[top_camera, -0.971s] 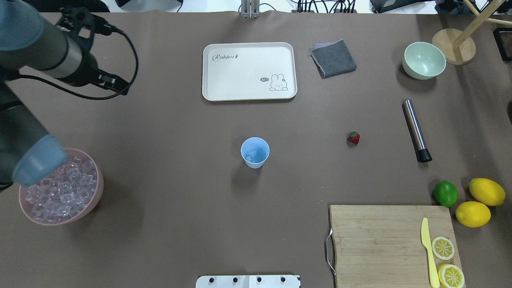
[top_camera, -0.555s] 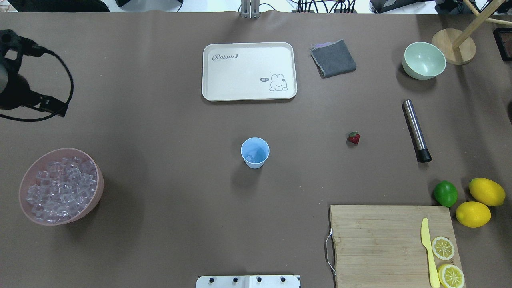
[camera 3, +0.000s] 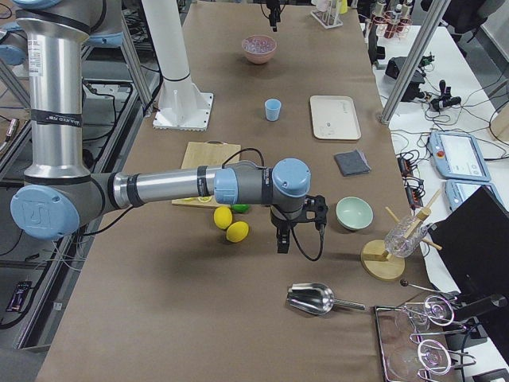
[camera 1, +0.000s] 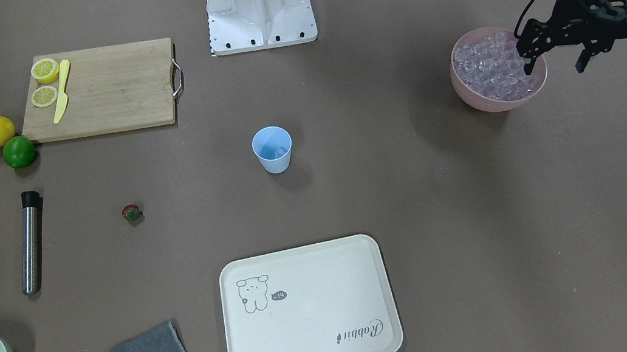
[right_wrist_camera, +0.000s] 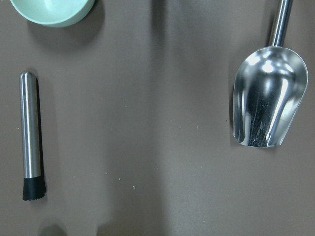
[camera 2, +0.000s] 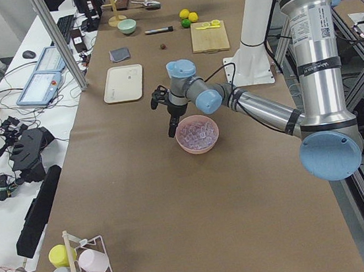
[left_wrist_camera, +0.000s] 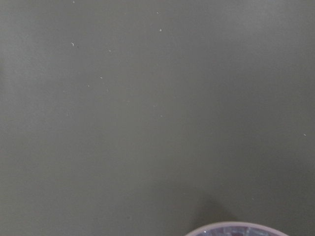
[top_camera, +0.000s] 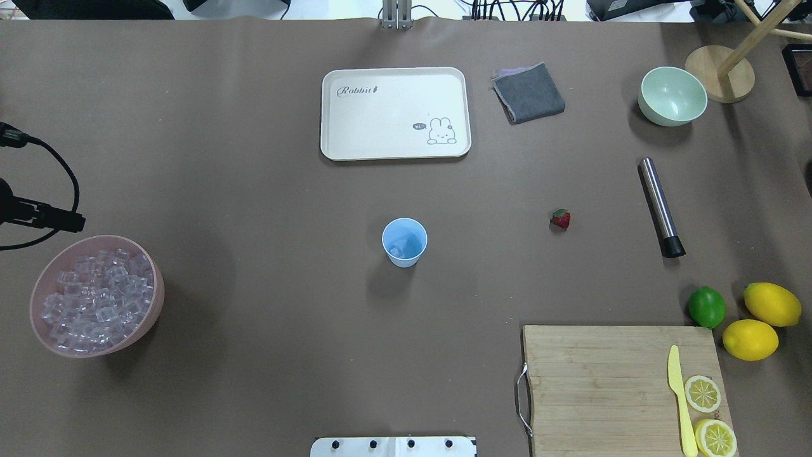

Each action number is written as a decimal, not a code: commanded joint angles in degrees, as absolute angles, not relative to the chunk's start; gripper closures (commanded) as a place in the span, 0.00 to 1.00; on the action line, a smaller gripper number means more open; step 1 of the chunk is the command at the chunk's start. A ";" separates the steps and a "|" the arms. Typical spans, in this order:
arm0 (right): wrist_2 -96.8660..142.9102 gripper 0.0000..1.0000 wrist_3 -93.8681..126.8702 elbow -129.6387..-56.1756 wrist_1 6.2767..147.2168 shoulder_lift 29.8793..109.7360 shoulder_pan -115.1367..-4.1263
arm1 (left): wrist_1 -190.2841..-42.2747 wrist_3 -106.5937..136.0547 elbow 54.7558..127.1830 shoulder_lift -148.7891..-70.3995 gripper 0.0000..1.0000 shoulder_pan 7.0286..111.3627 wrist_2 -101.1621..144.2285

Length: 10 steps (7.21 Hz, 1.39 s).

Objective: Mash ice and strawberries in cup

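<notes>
Ice-loading step, probably: the left claw (camera 1: pixel 553 62) is held open and empty just beside glassy ice cubes (top_camera: pixel 95 301) in a round pink plastic bowl (top_camera: pixel 160 293). The small light-blue plastic cup (top_camera: pixel 404 241) is parked mid-way on the brown surface (top_camera: pixel 254 190), with the little red strawberry (top_camera: pixel 561 219) well apart from it. Next, a cube needs to be pinched squarely. The right claw (camera 3: pixel 281 241): open or closed can't be told.

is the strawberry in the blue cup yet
No, the strawberry lies on the table, well apart from the cup.
</notes>
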<state>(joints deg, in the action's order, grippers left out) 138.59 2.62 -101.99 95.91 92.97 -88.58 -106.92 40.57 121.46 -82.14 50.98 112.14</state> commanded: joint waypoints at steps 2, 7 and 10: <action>138.34 0.00 2.72 -101.95 95.80 92.81 -88.24 | -107.58 43.49 125.75 -76.93 0.02 44.75 109.26; 137.90 0.00 2.72 -102.04 95.80 92.72 -88.24 | -107.58 47.55 127.09 -74.71 0.18 36.22 106.18; 137.81 0.00 2.72 -102.13 95.80 92.81 -88.24 | -107.67 46.76 127.18 -73.13 0.27 33.85 106.00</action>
<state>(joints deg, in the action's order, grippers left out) 137.88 2.72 -102.07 95.80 92.80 -88.24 -107.65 46.89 127.16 -73.57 35.21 106.10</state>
